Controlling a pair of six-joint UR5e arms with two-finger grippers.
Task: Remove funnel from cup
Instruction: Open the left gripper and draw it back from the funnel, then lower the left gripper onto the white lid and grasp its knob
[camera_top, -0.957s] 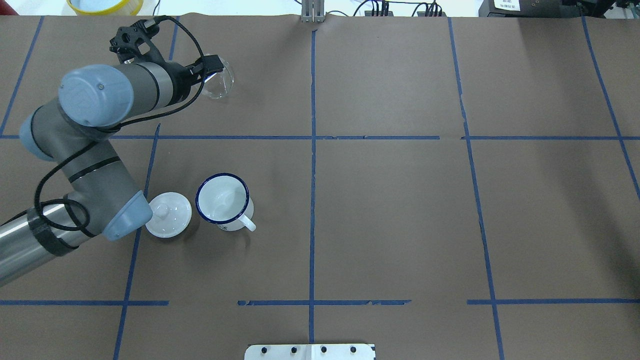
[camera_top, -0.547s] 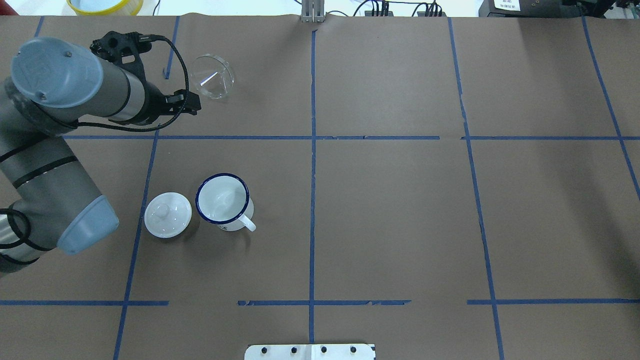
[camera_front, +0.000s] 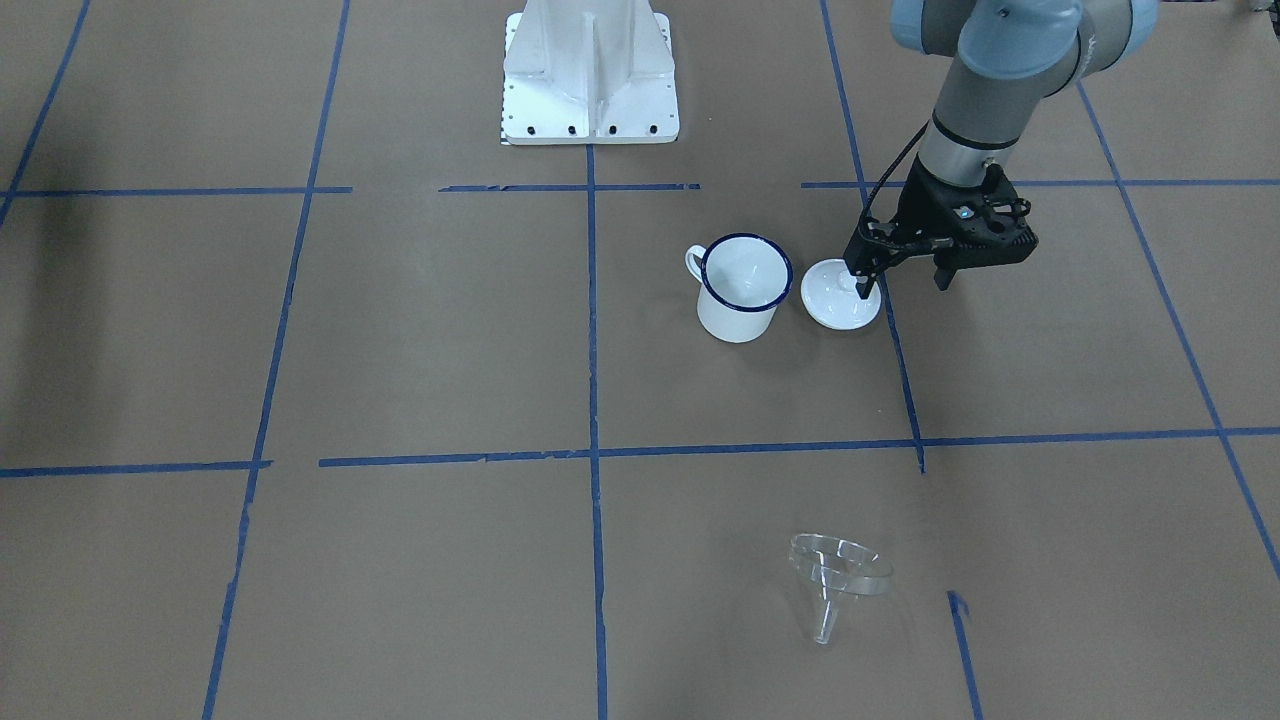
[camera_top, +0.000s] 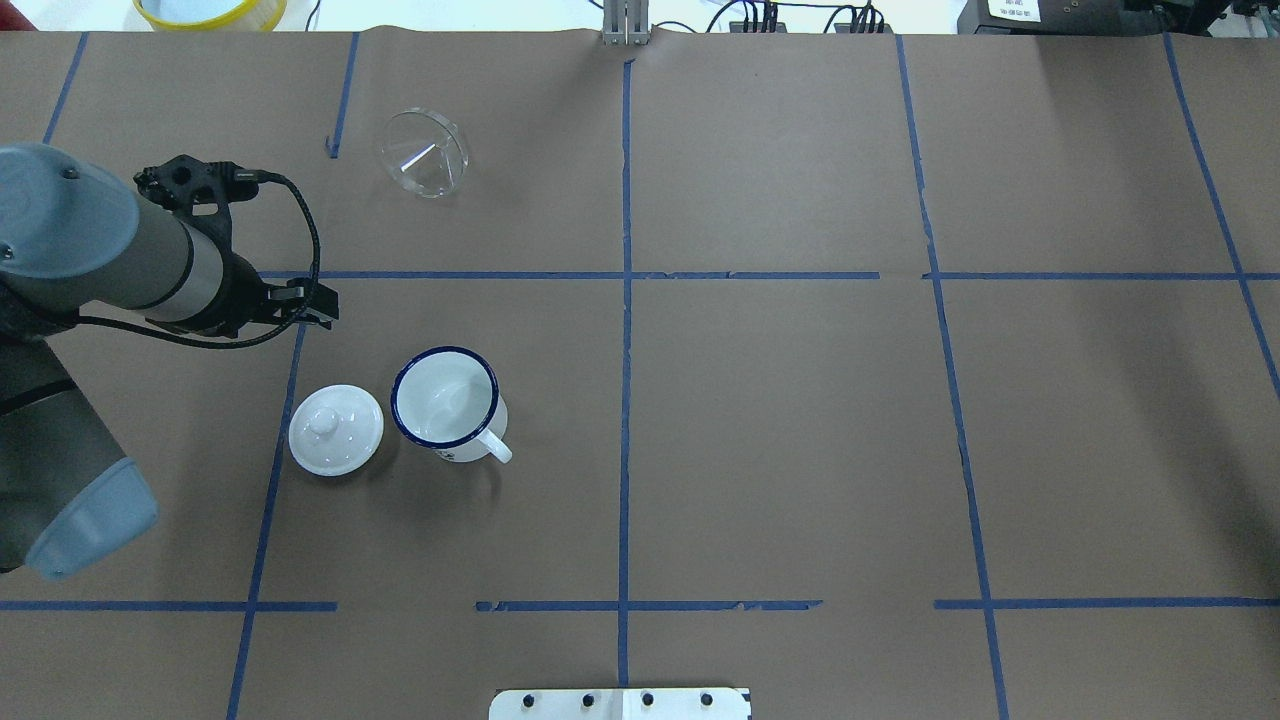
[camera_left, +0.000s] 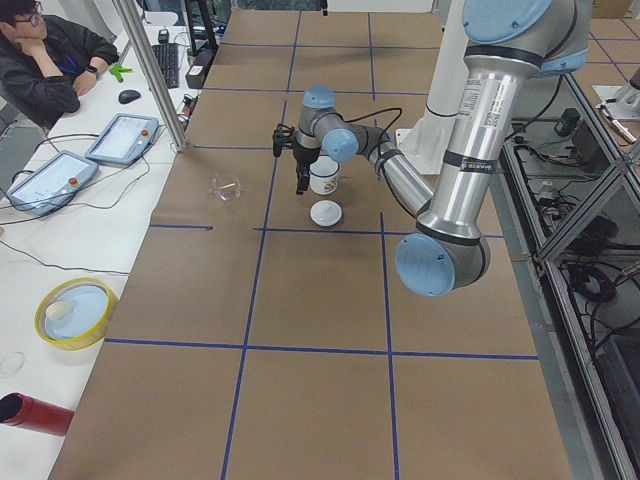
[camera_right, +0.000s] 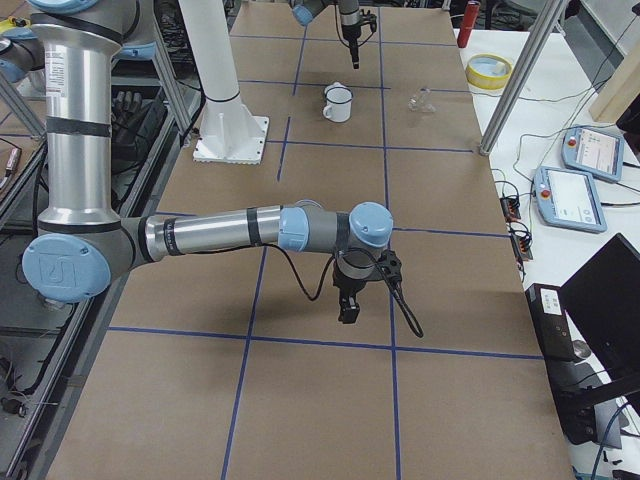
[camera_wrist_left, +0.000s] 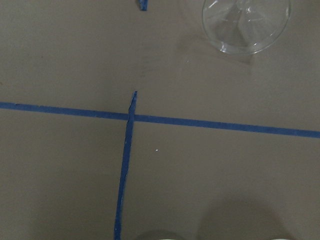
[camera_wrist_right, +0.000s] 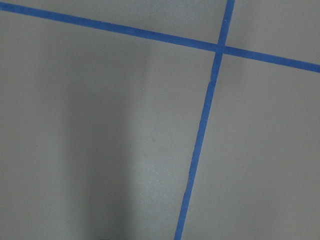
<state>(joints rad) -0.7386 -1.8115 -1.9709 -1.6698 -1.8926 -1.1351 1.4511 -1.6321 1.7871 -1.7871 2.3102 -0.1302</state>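
The clear funnel (camera_top: 425, 155) lies on its side on the brown paper at the far left, apart from the cup; it also shows in the front view (camera_front: 835, 575) and the left wrist view (camera_wrist_left: 246, 22). The white cup with the blue rim (camera_top: 445, 400) stands upright and empty, also in the front view (camera_front: 742, 285). My left gripper (camera_front: 903, 283) is open and empty, hanging above the table beside the white lid, between funnel and cup in the overhead view (camera_top: 300, 300). My right gripper (camera_right: 350, 305) shows only in the right side view; I cannot tell if it is open.
A white knobbed lid (camera_top: 335, 430) lies just left of the cup. The robot's base plate (camera_front: 590, 70) stands at the table's near edge. A yellow bowl (camera_top: 210, 10) and a metal post (camera_left: 150, 70) are past the far edge. An operator (camera_left: 40, 60) sits there.
My left gripper has drawn back from the funnel toward the robot and to the left. The funnel stays lying on the table. Cup and lid have not moved.
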